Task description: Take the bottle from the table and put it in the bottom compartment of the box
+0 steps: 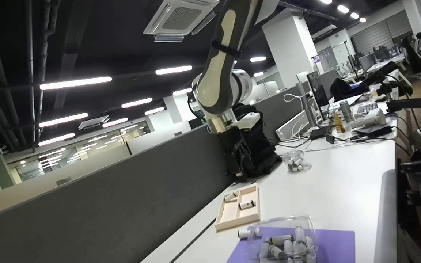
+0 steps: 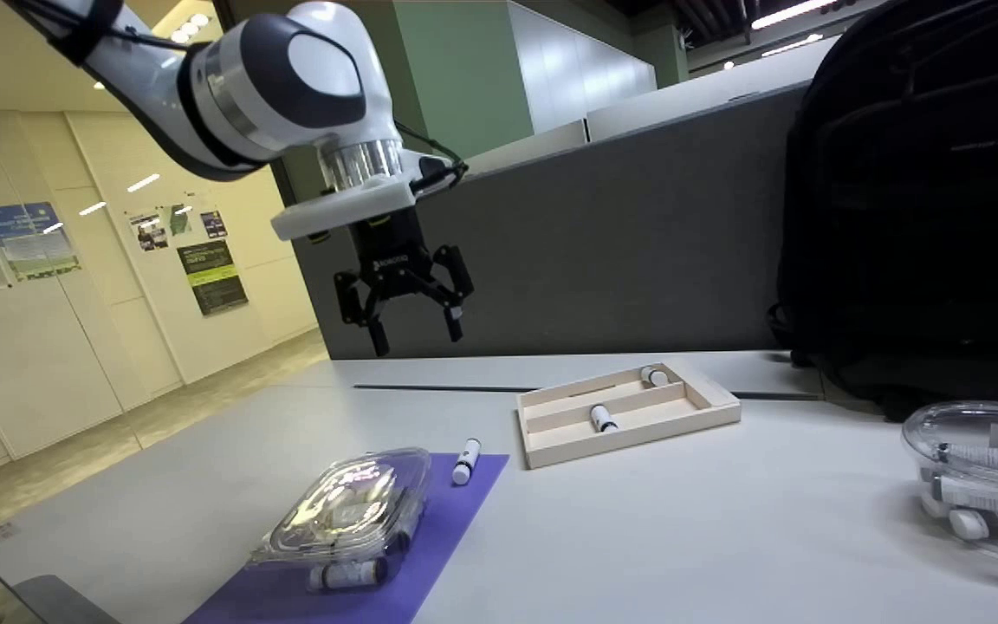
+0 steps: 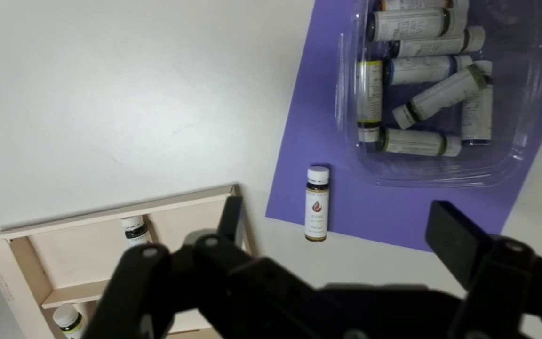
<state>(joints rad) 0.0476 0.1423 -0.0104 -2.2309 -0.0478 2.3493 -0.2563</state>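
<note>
White table (image 2: 724, 520) is backed by a grey partition (image 2: 594, 286); loose bottle (image 3: 316, 212), presumably the target, is laid cap end on the purple mat (image 3: 306, 132), base past its edge, near the box (image 2: 638, 439). Gripper (image 2: 417, 340) is poised above, fingers (image 3: 457, 245) spread wide, nothing gripped. Seen from the wrist, bottle is framed between the fingertips, closer to the box-side one, long axis crosswise to their closing line; slight recentring probably needed before descent

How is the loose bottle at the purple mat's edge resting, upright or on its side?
On its side: the wrist view shows the bottle at full length, and it lies flat in both exterior views.
</note>
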